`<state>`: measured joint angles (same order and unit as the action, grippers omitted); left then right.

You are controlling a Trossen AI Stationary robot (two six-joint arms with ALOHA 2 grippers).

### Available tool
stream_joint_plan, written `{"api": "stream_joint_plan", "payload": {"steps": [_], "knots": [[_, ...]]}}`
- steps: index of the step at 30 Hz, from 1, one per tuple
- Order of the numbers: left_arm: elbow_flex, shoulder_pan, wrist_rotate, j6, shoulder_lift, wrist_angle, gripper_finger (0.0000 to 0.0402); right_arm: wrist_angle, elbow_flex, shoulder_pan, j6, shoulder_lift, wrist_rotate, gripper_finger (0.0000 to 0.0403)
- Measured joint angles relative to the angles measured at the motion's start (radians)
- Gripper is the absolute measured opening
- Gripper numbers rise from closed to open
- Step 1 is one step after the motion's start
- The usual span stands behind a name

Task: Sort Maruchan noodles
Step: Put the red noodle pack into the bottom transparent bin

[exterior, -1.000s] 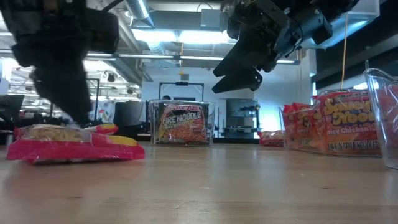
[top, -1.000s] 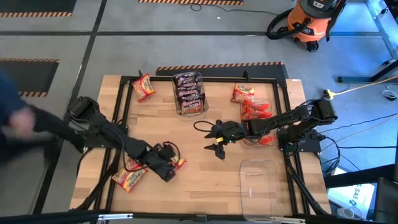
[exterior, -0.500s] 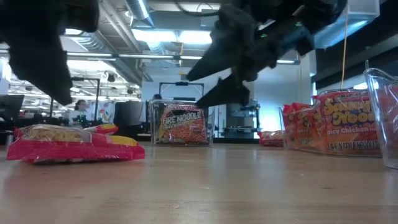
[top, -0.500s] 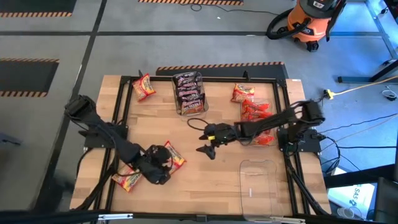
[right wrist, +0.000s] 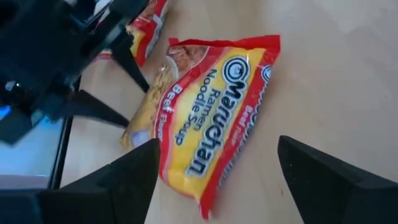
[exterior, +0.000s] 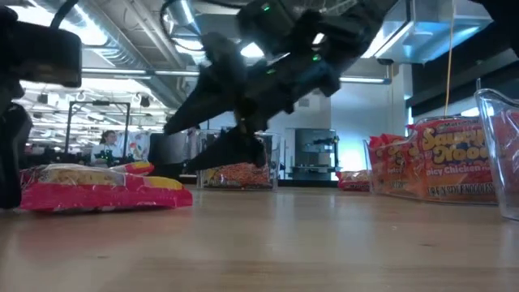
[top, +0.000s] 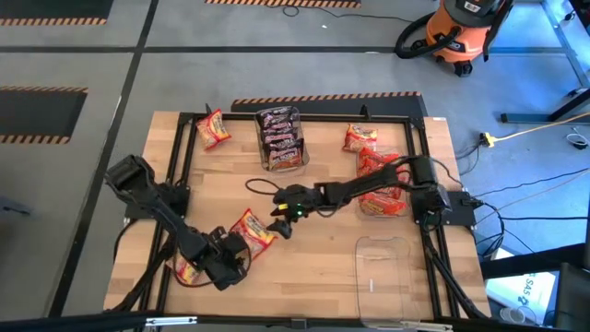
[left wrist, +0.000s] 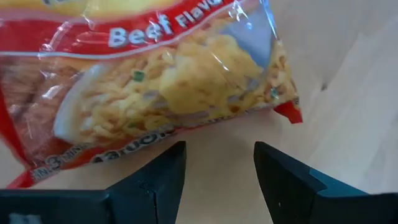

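A red-and-yellow Maruchan beef packet [top: 253, 229] lies flat on the table near the middle-left; it also shows in the left wrist view [left wrist: 155, 81] and the right wrist view [right wrist: 211, 124]. My right gripper [top: 277, 224] is open beside it on its right, fingers standing wide on either side of it [right wrist: 233, 180] without touching. My left gripper [top: 234, 250] is open just near-left of the packet [left wrist: 216, 168], touching nothing. A second red packet [top: 187, 270] lies by the left arm near the near-left corner.
A clear bin of dark packets [top: 281, 138] stands at the far middle. A clear bin of red-orange packets [top: 383, 180] stands at the right, and an empty clear bin [top: 383, 263] at the near right. Loose packets lie at the far left [top: 213, 127] and far right [top: 359, 138].
My right gripper has reached toward the table's left and come down to the beef packet, staying open. My left gripper has drawn back toward the near-left, uncovering the packet, which lies where it was.
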<state>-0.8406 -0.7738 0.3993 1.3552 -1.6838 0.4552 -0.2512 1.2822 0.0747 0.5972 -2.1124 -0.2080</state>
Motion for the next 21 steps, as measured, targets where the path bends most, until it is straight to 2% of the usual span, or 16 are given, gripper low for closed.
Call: {"api": "stream_joint_plan", "payload": {"steps": [7, 11, 13, 18, 21], "knots": [[-0.004, -0.001, 0.009, 0.000, -0.026, -0.008, 0.0185, 0.014, 0.106, -0.012, 0.045, -0.098, -0.031, 0.0301], [-0.034, -0.008, -0.015, 0.005, 0.009, 0.033, 0.0185, 0.018, 0.113, -0.019, 0.070, -0.135, -0.039, 0.0301], [-0.060, -0.021, 0.029, 0.005, 0.046, 0.061, 0.0185, 0.011, 0.115, -0.024, 0.078, -0.145, -0.045, 0.0301], [-0.069, -0.052, 0.223, 0.004, 0.078, 0.088, 0.0185, 0.000, 0.117, -0.023, 0.078, -0.156, -0.047, 0.0301], [-0.047, -0.049, 0.227, 0.014, 0.063, 0.088, 0.0185, -0.028, 0.115, -0.023, 0.082, -0.158, -0.054, 0.0301]]}}
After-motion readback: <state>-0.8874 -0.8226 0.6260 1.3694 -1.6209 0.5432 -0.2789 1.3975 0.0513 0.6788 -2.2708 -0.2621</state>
